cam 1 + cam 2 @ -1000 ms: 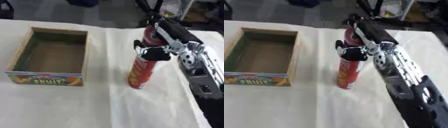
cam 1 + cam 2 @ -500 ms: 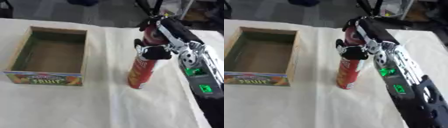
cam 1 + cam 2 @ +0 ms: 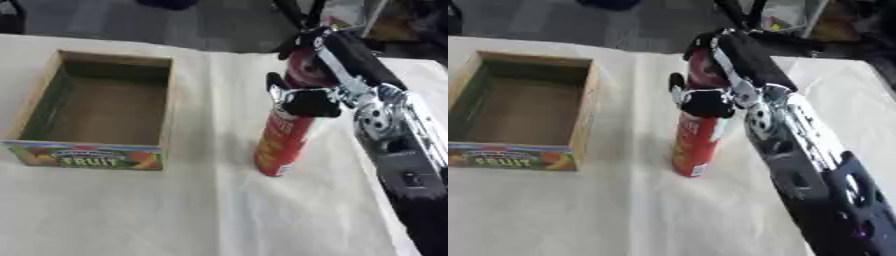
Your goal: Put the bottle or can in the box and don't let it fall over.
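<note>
A tall red can (image 3: 282,142) with yellow print stands upright on the cream tablecloth, to the right of the box. My right hand (image 3: 304,99) comes in from the right and has its fingers curled round the top of the can. The can's dark red top is partly hidden by my hand. The box (image 3: 101,112) is an open wooden crate with a colourful FRUIT label on its front; nothing lies in it. My left hand shows in neither view.
My right forearm (image 3: 798,155), silver and black, runs across the right side of the table. The cream cloth (image 3: 175,210) covers the table. Dark floor and black legs of equipment lie beyond the far edge.
The can and my right hand stay in the same place. A green light that showed on the forearm half a second ago is no longer lit.
</note>
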You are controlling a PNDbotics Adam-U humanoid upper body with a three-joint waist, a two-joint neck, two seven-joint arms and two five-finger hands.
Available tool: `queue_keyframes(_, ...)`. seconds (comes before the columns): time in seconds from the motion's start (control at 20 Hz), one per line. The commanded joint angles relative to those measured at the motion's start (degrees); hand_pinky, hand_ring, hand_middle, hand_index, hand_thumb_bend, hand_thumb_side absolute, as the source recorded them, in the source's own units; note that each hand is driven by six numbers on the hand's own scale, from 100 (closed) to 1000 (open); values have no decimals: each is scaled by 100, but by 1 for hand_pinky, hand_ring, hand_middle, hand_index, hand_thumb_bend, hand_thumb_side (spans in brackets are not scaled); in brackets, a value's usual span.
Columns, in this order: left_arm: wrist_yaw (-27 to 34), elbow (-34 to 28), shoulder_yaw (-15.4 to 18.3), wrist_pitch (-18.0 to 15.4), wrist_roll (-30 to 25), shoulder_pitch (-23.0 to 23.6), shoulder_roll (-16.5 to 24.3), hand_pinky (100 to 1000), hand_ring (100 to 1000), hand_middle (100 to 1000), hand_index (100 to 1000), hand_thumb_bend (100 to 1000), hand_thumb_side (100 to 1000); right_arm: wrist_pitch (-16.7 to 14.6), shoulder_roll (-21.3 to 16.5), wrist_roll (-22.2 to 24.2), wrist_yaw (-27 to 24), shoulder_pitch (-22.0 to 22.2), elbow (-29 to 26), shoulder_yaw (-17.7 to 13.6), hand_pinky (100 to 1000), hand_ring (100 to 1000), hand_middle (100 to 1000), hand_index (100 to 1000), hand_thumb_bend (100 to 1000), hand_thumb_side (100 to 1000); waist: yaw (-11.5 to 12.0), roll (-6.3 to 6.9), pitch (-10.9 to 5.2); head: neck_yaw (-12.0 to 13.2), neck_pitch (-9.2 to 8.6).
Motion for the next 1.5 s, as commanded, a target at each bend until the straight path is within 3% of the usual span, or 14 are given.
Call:
queue_keyframes(0.05,22,-116,27,-9,-13,-61,51,807,1000,1000,898,171,728,-171,-50,-82,-34,40,151,161,236,494,534,513,100,100,21,47,-43,-21,15)
queue_keyframes(0.45,46,-112,29,-13,-18,-57,52,807,1000,1000,894,173,723,-528,-268,27,100,-133,151,75,231,488,509,463,100,100,-15,35,-97,2,47)
queue_keyframes(0.85,61,-105,23,-15,-21,-48,66,807,1000,1000,893,173,718,-651,-463,222,-67,-526,151,-157,231,480,508,468,100,100,-39,21,-188,8,84)
queue_keyframes(1.5,75,-100,-13,-9,-49,-56,63,806,1000,1000,893,172,715,-546,-431,71,-766,-1431,151,-405,223,461,521,474,100,100,39,10,-275,-62,128)
